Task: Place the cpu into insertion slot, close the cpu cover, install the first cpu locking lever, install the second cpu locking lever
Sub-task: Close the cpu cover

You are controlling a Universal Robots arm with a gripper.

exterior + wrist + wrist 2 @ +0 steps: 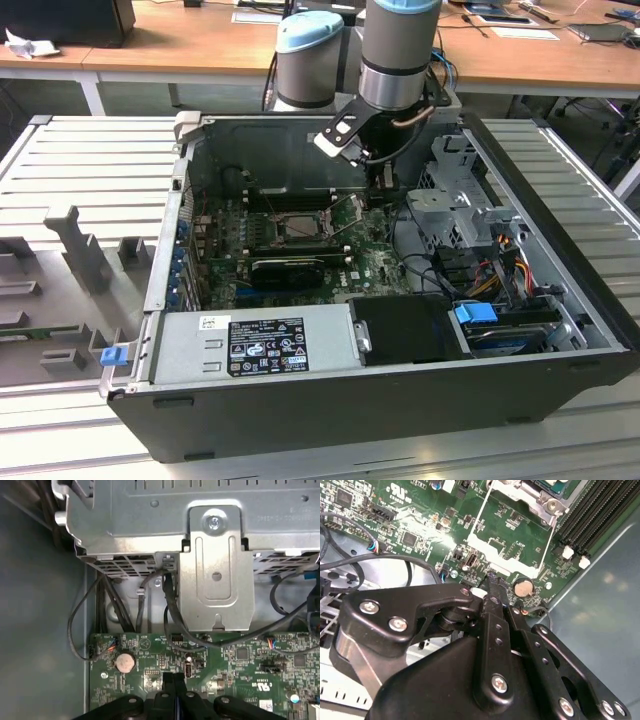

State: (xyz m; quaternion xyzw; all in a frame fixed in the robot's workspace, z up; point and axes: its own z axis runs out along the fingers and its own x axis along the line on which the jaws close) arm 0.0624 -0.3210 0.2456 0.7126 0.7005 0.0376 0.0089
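The gripper (386,180) hangs low over the motherboard (372,262) beside the coin cell (125,662), fingers (168,684) pressed together on nothing visible, the insertion slot (299,228) lying just to the exterior view's left of them.

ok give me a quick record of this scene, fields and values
claw: black claw, shut, nothing visibly held
claw position: low over the green circuit board, beside a round silvery coin cell
cover: thin silvery metal frame plate, lying open off the socket
slot: square black-framed socket, uncovered
cpu: cannot tell whether a chip is seated
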